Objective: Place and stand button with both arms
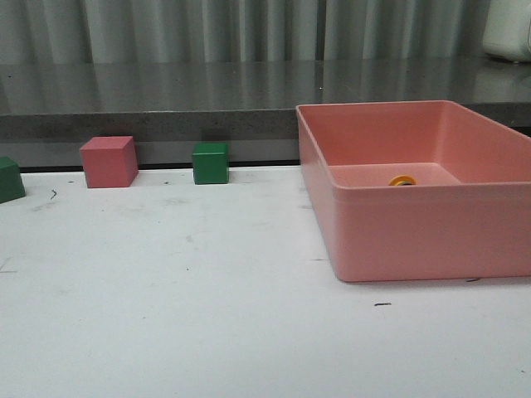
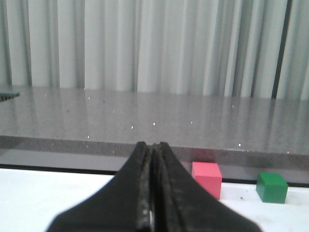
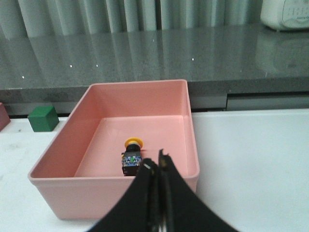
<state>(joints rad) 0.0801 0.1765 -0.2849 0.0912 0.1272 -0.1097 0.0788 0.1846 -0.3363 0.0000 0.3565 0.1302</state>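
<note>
Yellow-capped button (image 3: 132, 157) lies on its side in the pink bin (image 3: 58, 186) — right gripper (image 3: 158, 166), fingers closed like the left gripper (image 2: 152, 150), should open, then descend squarely over it.

On the surface (image 1: 166, 315) a bin (image 1: 398, 240) sits at the right with the button (image 3: 132, 157) lying inside it, while three cubes (image 1: 211, 162) line the far edge to the left.
</note>
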